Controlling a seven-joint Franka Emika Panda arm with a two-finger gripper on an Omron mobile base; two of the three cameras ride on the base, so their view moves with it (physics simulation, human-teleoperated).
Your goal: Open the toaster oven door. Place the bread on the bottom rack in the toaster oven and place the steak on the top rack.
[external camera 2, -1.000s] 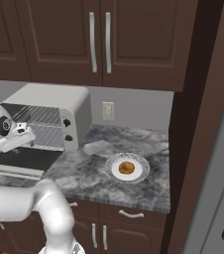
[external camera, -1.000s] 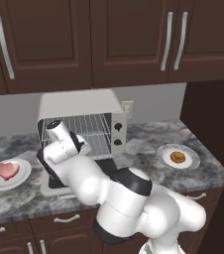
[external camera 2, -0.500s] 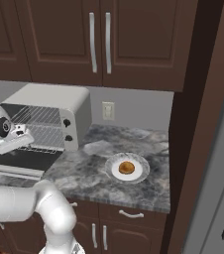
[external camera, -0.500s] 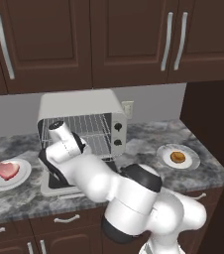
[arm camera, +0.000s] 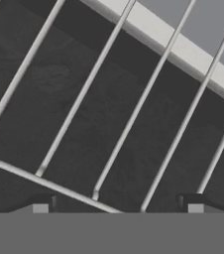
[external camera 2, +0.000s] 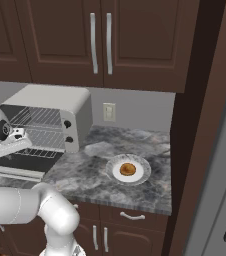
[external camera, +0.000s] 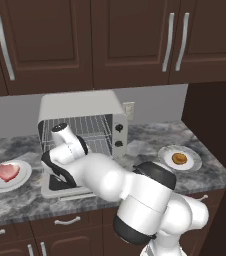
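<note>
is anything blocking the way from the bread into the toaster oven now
Nothing fixed. The toaster oven door is dropped open, so both racks are exposed. The bread lies on its plate on the counter to the oven's right. At the oven mouth, over the door, hangs the arm's own open gripper.

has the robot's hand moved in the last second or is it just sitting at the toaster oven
Yes, slightly. In the left base view the gripper has eased lower and rightward against the toaster oven, now sitting over the open toaster oven door. Its jaws are open and empty.
</note>
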